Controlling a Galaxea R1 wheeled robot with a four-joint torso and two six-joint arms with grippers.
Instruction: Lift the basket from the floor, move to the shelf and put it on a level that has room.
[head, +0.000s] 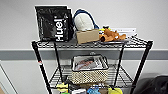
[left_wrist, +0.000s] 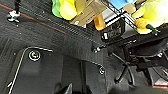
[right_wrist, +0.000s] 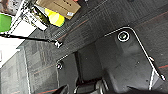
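Note:
The basket (head: 90, 68), cream woven mesh with a dark rim and a magazine cover lying on top, stands on the level (head: 122, 75), the wire tier second from the top of the shelf (head: 40, 62). It sits upright near the middle of that tier, and nothing holds it. The shelf is a black wire rack against a pale wall. Both wrist views look down on the floor (left_wrist: 50, 37) (right_wrist: 100, 25), dark grey carpet. Dark parts of my left gripper (left_wrist: 67, 88) and right gripper (right_wrist: 75, 88) show low over the carpet, away from the basket.
The top tier carries a black bag (head: 53, 23), a small cardboard box (head: 87, 35), a white and blue soft thing (head: 83, 21) and an orange plush toy (head: 111, 35). Yellow and blue items fill the tier below the basket. A dark office chair (head: 155, 85) stands right of the rack.

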